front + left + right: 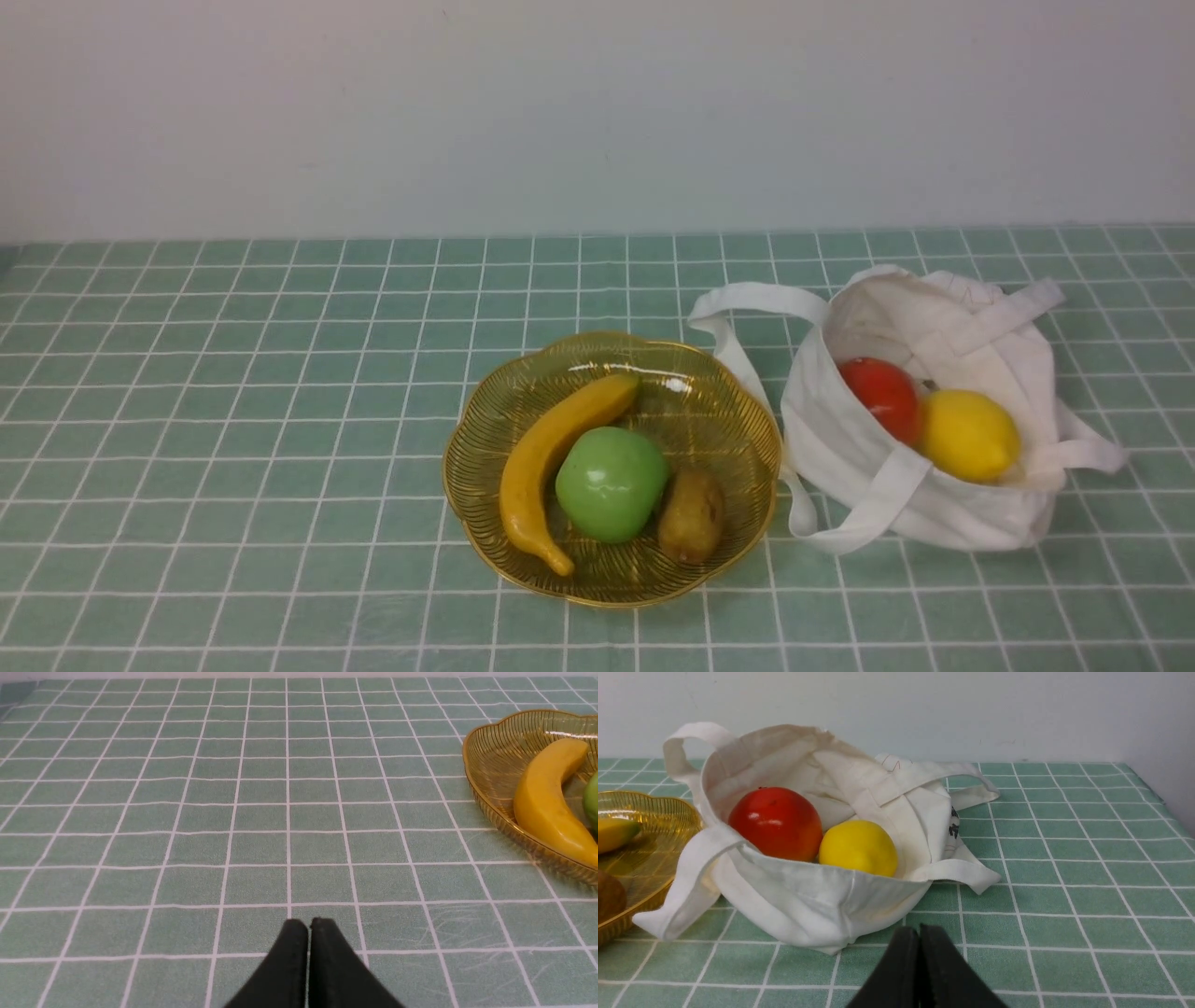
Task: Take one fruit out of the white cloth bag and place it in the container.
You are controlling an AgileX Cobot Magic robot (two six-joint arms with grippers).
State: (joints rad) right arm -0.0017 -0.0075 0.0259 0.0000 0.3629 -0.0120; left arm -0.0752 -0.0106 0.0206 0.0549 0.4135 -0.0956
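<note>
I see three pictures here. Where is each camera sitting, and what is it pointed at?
Front view: between the arms, looking forward at the amber dish holding the green apple, and at the white cloth bag; no robot parts show.
Left wrist view: on the left arm, low over the tablecloth; the shut left gripper shows.
Right wrist view: on the right arm, facing the bag; the shut right gripper shows.
All three views share the dish.

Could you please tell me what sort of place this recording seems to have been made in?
Probably a staged tabletop test setup rather than a real kitchen: a table under a green checked cloth against a bare pale wall, with only an amber dish of fruit and a white cloth bag set out.
</note>
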